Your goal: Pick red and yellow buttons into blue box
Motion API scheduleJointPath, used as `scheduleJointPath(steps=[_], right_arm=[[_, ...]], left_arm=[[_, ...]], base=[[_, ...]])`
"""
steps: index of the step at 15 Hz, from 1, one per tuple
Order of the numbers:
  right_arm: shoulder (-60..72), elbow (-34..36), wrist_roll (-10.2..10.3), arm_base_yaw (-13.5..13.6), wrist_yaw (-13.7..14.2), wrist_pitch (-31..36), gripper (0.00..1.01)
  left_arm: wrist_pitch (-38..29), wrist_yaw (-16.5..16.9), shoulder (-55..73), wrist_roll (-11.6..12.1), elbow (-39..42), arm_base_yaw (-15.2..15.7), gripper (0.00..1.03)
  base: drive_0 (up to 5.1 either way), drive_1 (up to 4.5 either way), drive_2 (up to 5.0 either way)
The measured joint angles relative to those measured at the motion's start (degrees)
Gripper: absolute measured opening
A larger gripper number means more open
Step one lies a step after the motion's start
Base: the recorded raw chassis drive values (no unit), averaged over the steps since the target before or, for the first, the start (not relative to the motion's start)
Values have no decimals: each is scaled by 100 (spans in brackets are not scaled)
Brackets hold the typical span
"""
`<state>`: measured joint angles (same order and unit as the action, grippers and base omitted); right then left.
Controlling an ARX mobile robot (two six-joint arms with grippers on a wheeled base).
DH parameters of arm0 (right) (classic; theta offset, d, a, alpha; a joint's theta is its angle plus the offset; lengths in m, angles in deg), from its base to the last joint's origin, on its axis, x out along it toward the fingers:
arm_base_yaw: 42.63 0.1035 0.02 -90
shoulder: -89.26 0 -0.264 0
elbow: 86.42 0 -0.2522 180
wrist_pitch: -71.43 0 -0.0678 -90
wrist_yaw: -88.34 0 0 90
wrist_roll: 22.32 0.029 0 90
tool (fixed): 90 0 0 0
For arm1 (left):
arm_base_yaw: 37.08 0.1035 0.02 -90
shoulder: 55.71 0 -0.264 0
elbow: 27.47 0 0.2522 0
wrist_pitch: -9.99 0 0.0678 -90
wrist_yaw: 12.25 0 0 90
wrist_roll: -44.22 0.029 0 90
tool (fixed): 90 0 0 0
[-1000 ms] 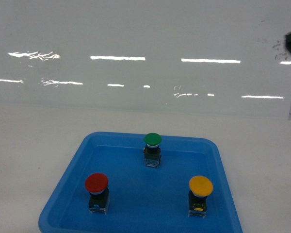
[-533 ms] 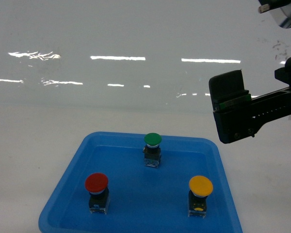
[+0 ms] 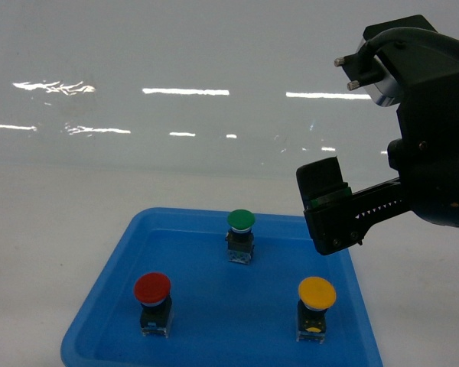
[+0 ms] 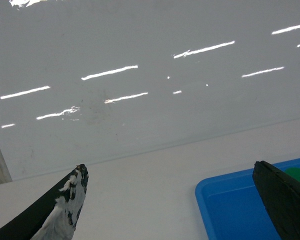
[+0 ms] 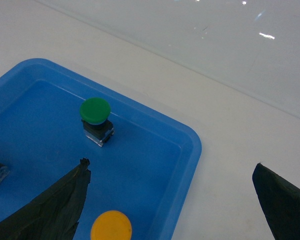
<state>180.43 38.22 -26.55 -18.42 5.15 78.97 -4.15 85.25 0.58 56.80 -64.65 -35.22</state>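
Above tray's right side, right hand [image 3: 325, 206] now lower, nearer yellow button [image 3: 317, 293].

Red [image 3: 152, 287], yellow [image 3: 317, 293], green caps [image 3: 241, 220]; blue tray [image 3: 107, 280]

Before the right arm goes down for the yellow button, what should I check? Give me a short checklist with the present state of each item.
1. Right gripper open: ok, the wrist view shows its fingers wide apart with nothing between them.
2. Yellow button upright and free in the blue tray: ok.
3. Gripper above the yellow button: roughly ok, it hangs over the tray's right side, about above the button.
4. Neighbours clear: ok, the red button and the green button stand well apart from it.
5. Left gripper out of the way: ok, open and to the left of the tray.
6. Blue box ready to receive: cannot tell, no view shows it.
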Motion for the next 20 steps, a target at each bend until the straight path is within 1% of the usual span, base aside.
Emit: scheduleJointPath(steps=[2, 3, 4, 5, 11, 12, 15, 17, 20], right_arm=[[160, 160, 59, -17, -68, 227, 98], [332, 297, 162, 44, -199, 367, 98], [610, 455, 433, 435, -374, 645, 98], [817, 485, 511, 540, -332, 769, 98], [1132, 612, 702, 542, -249, 1054, 98], [1189, 671, 763, 542, -251, 1134, 98], [1366, 839, 850, 533, -238, 1351, 98], [1486, 918, 894, 444, -256, 1440, 98], [1580, 931, 896, 291, -254, 1565, 98]], left_arm=[[-2, 2, 0, 0, 0, 0, 98], [-2, 0, 0, 0, 0, 2, 98], [-2, 0, 0, 0, 0, 0, 98], [0, 0, 0, 0, 0, 2, 98], [-2, 0, 0, 2, 0, 2, 98], [-2, 0, 0, 2, 0, 2, 98], [0, 0, 0, 11, 0, 2, 98], [0, 0, 0, 20, 0, 2, 98], [-2, 0, 0, 37, 0, 2, 98]], base=[[0, 0, 0], [0, 0, 0], [0, 0, 0], [0, 0, 0], [0, 0, 0], [0, 0, 0], [0, 0, 0], [0, 0, 0], [0, 0, 0]])
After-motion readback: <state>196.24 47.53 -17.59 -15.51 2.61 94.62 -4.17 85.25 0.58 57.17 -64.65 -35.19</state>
